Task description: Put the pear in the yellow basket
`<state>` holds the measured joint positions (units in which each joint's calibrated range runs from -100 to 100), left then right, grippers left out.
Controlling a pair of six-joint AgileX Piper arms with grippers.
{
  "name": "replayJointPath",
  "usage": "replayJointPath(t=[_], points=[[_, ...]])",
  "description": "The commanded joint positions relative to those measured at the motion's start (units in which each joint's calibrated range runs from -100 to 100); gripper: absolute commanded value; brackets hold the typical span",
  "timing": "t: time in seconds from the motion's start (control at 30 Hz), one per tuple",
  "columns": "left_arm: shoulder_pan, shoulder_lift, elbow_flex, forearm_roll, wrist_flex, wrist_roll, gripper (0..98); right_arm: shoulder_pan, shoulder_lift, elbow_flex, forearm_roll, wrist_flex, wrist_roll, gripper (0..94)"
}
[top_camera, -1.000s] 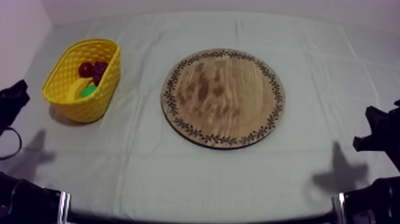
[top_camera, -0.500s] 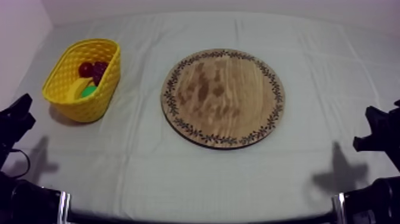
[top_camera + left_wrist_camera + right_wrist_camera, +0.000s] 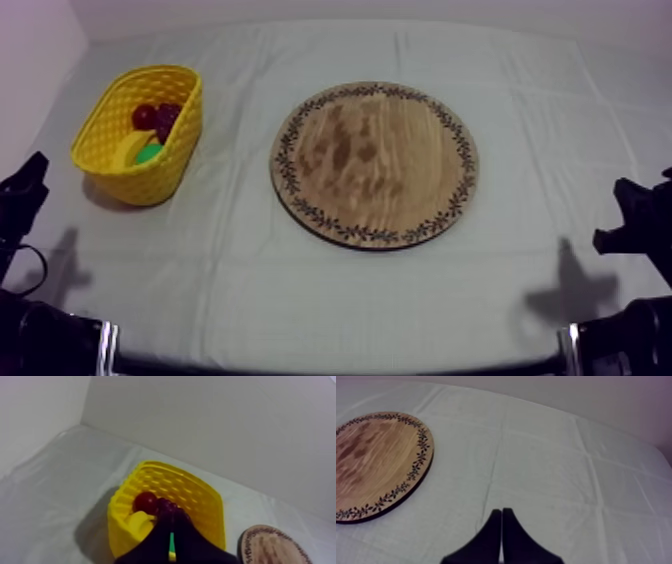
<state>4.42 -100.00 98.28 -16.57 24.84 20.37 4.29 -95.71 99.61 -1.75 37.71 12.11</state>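
The pear (image 3: 150, 153) is lying inside the yellow basket (image 3: 140, 186), the wooden board (image 3: 375, 165) sitting bare. The left hand (image 3: 171, 535) and right hand (image 3: 501, 512) are resting clenched, empty. The task appears finished.

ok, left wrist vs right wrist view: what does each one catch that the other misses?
Left wrist: the yellow basket holding the small red fruit, grapes and banana, plus a green sliver, likely the pear, past the shut left gripper.
Right wrist: the shut right gripper, and most of the wooden board, its top bare.
Shared: the wooden board, just an edge of it beside the basket in the left wrist view, and the grey-white cloth.
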Motion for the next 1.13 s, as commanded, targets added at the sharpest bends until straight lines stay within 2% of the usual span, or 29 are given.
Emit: replayJointPath(t=[0.0, 0.27, 0.33, 0.4, 0.5, 0.53, 0.57, 0.73, 1.1], points=[[0.46, 0.00, 0.04, -0.20, 0.12, 1.15, 0.1, -0.01, -0.05, 0.05, 0.02, -0.05, 0.01, 0.3], [0.65, 0.00, -0.25, 0.05, 2.29, -2.71, 0.1, -0.01, -0.05, 0.05, 0.02, -0.05, -0.02, 0.3], [0.47, 0.00, -0.27, 0.99, 2.40, -4.73, 0.1, -0.01, -0.05, 0.05, 0.02, -0.05, -0.02, 0.3], [-0.78, 0.10, -0.34, 4.64, 2.42, -9.69, 0.1, -0.01, -0.05, 0.05, 0.02, -0.05, -0.01, 0.3], [-5.42, 0.26, 0.51, 11.80, 2.77, -16.75, 0.1, 0.04, -0.05, 0.05, 0.02, -0.05, -0.02, 0.3], [-6.67, 0.24, 0.88, 13.24, 3.56, -18.24, 0.1, 0.05, -0.05, 0.05, 0.02, -0.05, -0.02, 0.3], [-7.33, 0.22, 1.10, 13.88, 4.62, -18.93, 0.1, 0.06, -0.05, 0.05, 0.02, -0.05, -0.02, 0.3], [-6.91, 0.18, 1.25, 14.99, 7.73, -20.53, 0.1, 0.07, -0.05, 0.05, 0.02, -0.05, -0.03, 0.3], [-6.10, 0.17, 1.28, 14.84, 8.61, -21.25, 0.1, 0.07, -0.05, 0.05, 0.02, -0.05, -0.02, 0.3]])
